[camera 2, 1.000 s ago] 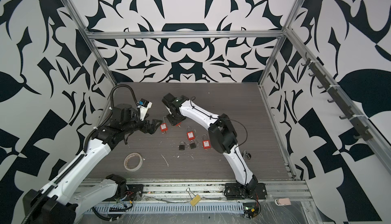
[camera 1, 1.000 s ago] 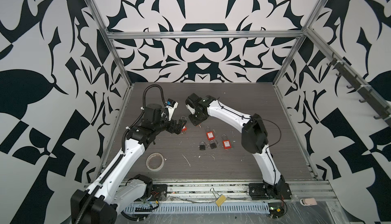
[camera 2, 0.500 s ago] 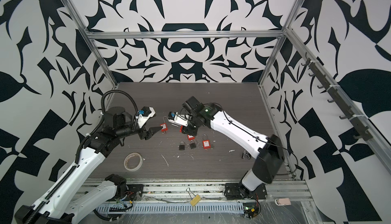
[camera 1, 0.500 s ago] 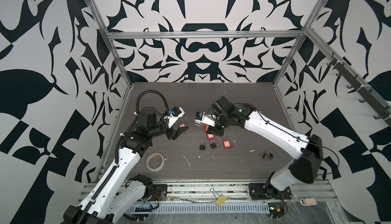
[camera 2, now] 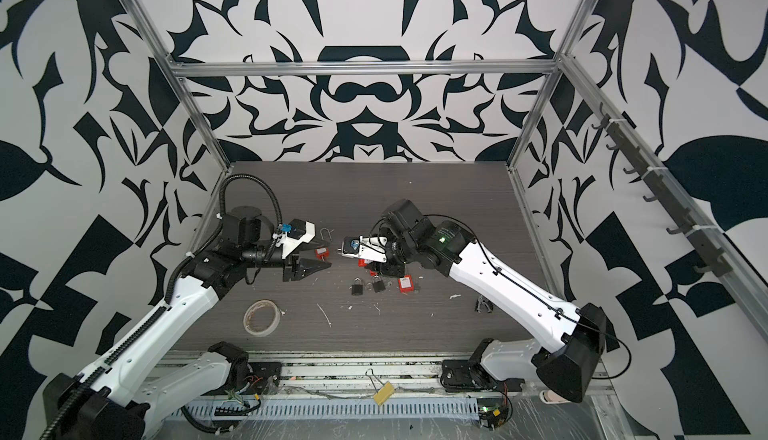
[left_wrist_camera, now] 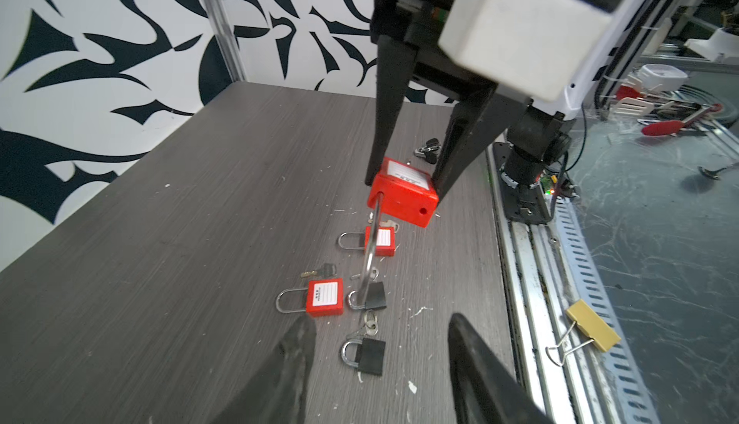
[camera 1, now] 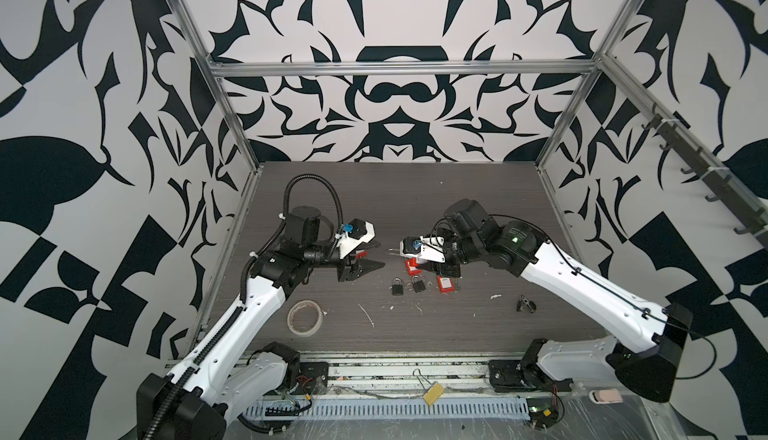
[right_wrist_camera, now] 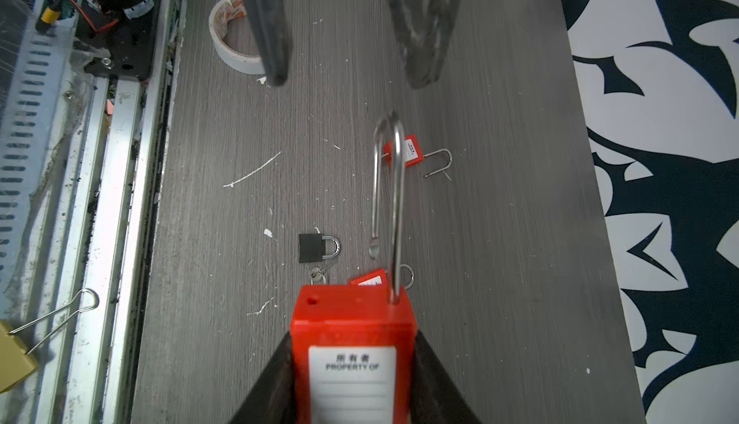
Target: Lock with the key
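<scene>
Right wrist view: you have the red padlock (right_wrist_camera: 352, 382) clamped by its flat sides in the right end effector (right_wrist_camera: 352, 332). It is carried clear of the surface (right_wrist_camera: 500, 242), with its shackle (right_wrist_camera: 394, 202) pointing at the left end effector (right_wrist_camera: 348, 70). That one stands part open and empty, its fingertips just short of the shackle's bend.

The shackle is up. Its free leg is out of the body and looks turned aside from the socket hole at the body's corner.

Recommendation, as I judge the step:
- Close on the bend of the shackle squarely, not on the free leg.
- Swing it until the leg stands over the hole, then press straight along the legs.
- Keep the right grip firm so the body does not slip back.

The keyway end is hidden between the jaws, so I cannot tell whether a key sits in it. In the left wrist view a loose key (left_wrist_camera: 322, 270) lies on the surface near the spare locks.

Materials:
- The body is a smooth, hard red plastic block with a white paper label, likely slippery under side load.
- The shackle is thin polished round steel, which may roll between the pads.
- The surface is matt grey wood-grain, littered with white flecks.
</scene>
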